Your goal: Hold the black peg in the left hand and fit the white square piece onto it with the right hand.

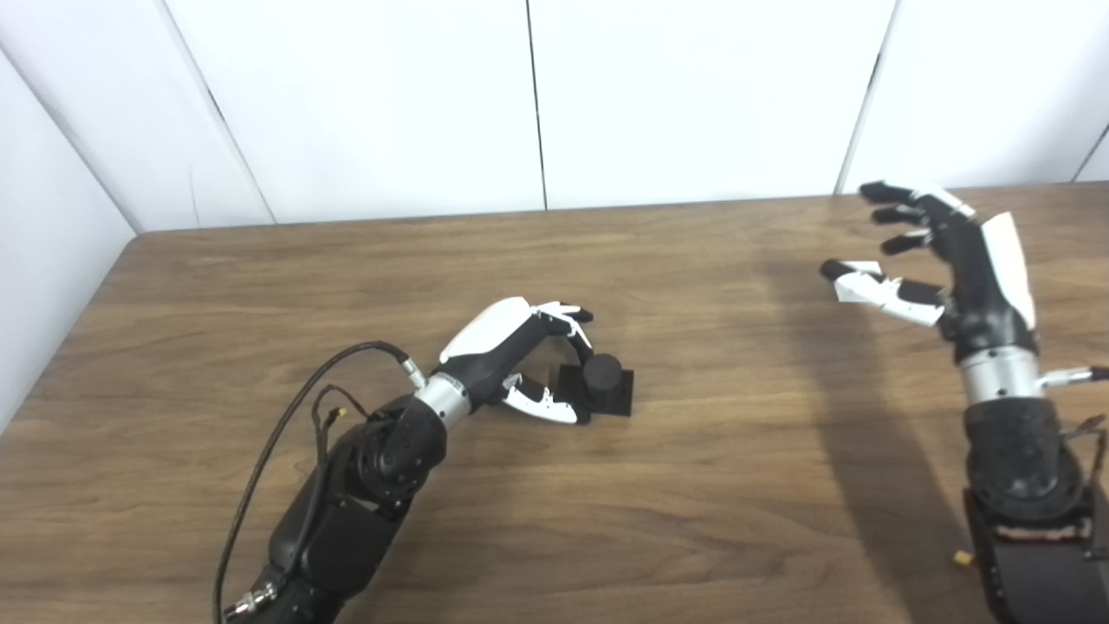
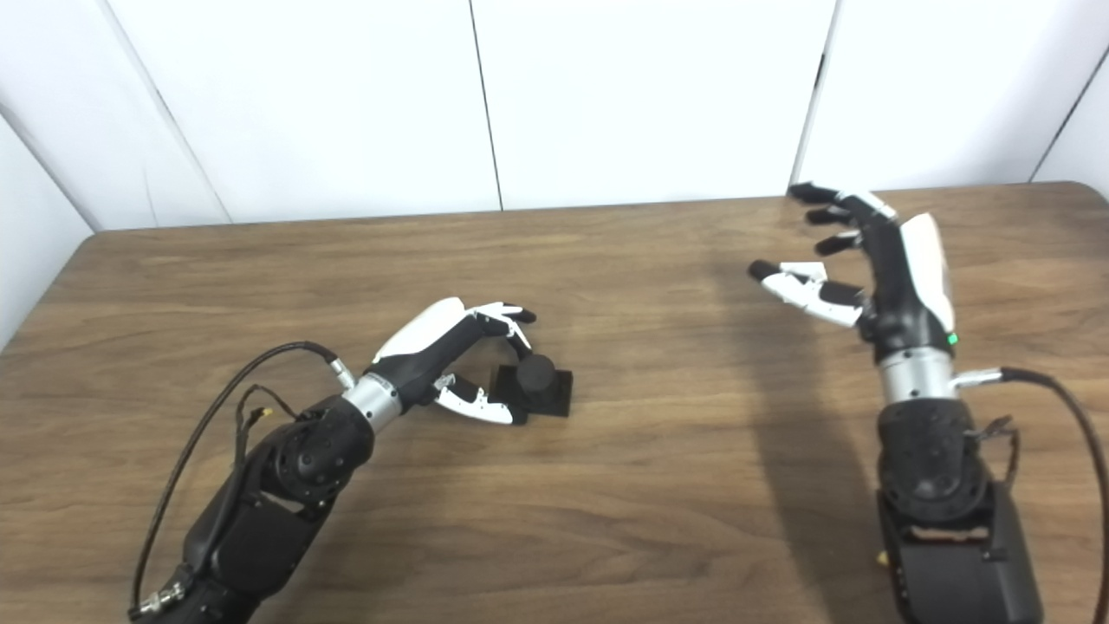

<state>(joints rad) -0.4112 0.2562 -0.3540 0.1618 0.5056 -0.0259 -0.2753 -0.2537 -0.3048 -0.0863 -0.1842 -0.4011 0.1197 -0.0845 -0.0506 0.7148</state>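
My left hand [image 1: 520, 351] has its fingers curled loosely around the short black round peg on its square base [image 1: 602, 381], upright on the wooden desk [image 1: 693, 485]. Right hand [image 1: 949, 260] hovers spread and empty, well off. White piece partly visible behind the right thumb.

On my feed, the black-and-white left hand [image 1: 520, 360] has a glossy white back shell, black fingers with white plates and black tips, and a white-clad thumb. It joins a brushed silver wrist collar [image 1: 444, 400], then a matte black forearm housing [image 1: 364, 494] with a round joint cover. A thick black cable [image 1: 286, 433] loops from a metal plug at the wrist, with thinner wires beside it. My black-and-white right hand [image 2: 875, 269] matches, with a small green light [image 2: 952, 339] above its silver cuff [image 2: 917, 377], a black cable [image 2: 1066, 407] and a textured black forearm [image 2: 936, 468].
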